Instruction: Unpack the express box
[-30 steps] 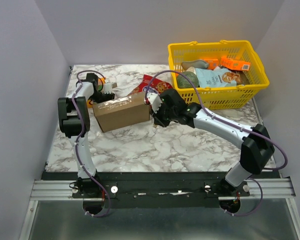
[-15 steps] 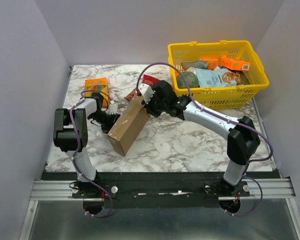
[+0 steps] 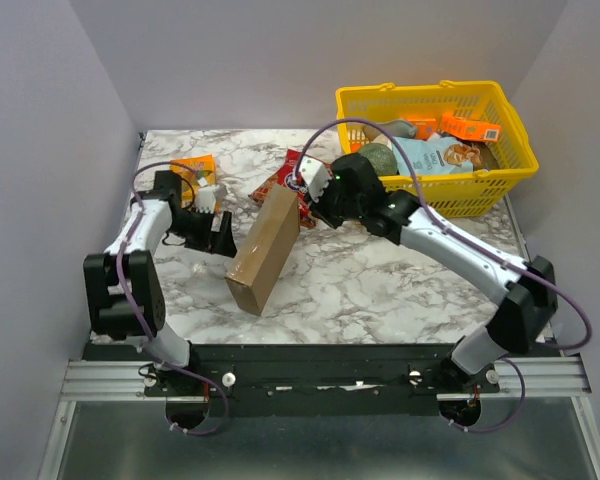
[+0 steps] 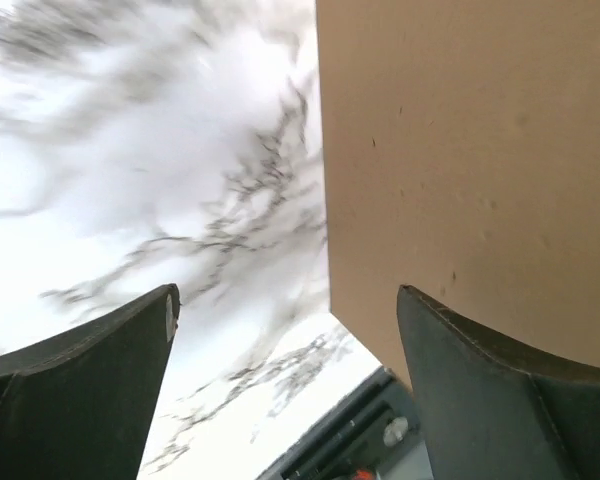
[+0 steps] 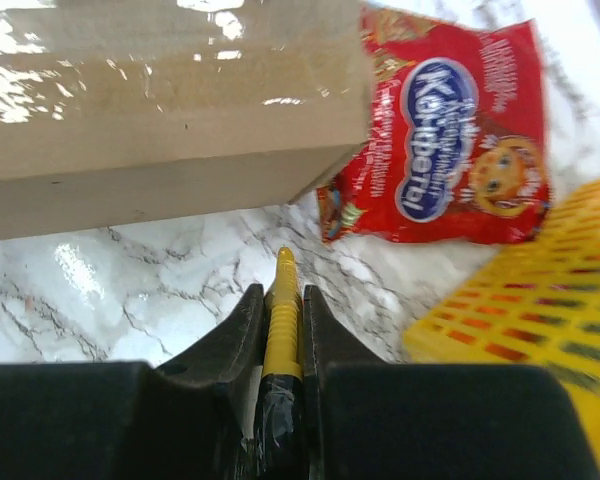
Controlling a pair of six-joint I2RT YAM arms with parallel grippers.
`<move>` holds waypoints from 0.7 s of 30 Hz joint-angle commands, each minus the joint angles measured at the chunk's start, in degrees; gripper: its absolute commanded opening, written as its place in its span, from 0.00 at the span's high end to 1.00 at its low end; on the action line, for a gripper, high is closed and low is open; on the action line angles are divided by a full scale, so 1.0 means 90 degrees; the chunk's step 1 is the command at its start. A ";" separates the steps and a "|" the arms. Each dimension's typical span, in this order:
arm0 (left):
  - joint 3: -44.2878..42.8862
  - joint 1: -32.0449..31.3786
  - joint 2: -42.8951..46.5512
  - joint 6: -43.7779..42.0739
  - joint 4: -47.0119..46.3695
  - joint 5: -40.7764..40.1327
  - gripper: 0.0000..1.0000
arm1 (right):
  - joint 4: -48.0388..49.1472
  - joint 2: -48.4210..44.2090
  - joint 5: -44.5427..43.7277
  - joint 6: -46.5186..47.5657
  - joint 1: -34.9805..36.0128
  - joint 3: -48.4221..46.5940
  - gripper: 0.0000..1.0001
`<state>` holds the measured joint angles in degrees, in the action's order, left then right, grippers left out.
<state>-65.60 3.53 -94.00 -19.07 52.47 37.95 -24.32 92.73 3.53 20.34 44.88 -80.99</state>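
The express box (image 3: 265, 248), a plain brown cardboard block with matte sides and a top face sealed under glossy clear tape, is pictured lying diagonally on the white, grey-veined marble counter (image 3: 380, 290). One end of the box is turned toward the near edge and the other toward a red snack bag (image 3: 288, 168). In the right wrist view, the crinkled red foil bag (image 5: 450, 130), printed with a cookie figure, is shown flat on the counter just past the box's corner (image 5: 180, 110).

The left pincer (image 3: 218, 233) is held wide, just beside the box's left long side. In its own view the two dark fingers (image 4: 90, 370) are spread well apart, with bare cardboard (image 4: 470, 150) filling the space behind one of them; contact cannot be told. The right pincer (image 3: 312, 190) is drawn narrow and clamped on a slim yellow rod (image 5: 285, 270), whose tip is pointed at the counter near the box's far end.

At the far right, a yellow basket (image 3: 420, 92) of lattice plastic is filled with a pale blue snack packet (image 3: 435, 155), an orange carton (image 3: 470, 127) and other packets. A second orange pack (image 3: 192, 168) is seen on the counter at far left.
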 commanded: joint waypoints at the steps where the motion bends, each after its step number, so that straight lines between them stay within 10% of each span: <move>1: 0.0402 0.0554 0.1933 0.0389 -0.1990 0.1277 0.01 | -0.0608 -0.1005 0.0057 0.0162 -0.0036 -0.0307 1.00; 4: 0.1107 0.0400 0.3177 0.0654 -0.3433 0.1623 0.01 | -0.1291 -0.1162 0.0339 0.0191 0.0042 -0.0862 1.00; 12: 0.0004 -0.0672 0.2280 -0.0420 -0.0967 0.1410 0.01 | -0.1156 -0.1339 0.0125 0.0621 0.1145 -0.0923 0.99; 21: 0.0795 -0.0793 0.3042 0.0146 -0.1767 0.0665 0.01 | -0.0872 -0.0714 0.0330 0.0387 0.2278 -0.1498 0.99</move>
<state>-59.86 -3.46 -69.71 -19.18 37.32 46.44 -33.12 83.55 5.04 25.45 62.02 -90.61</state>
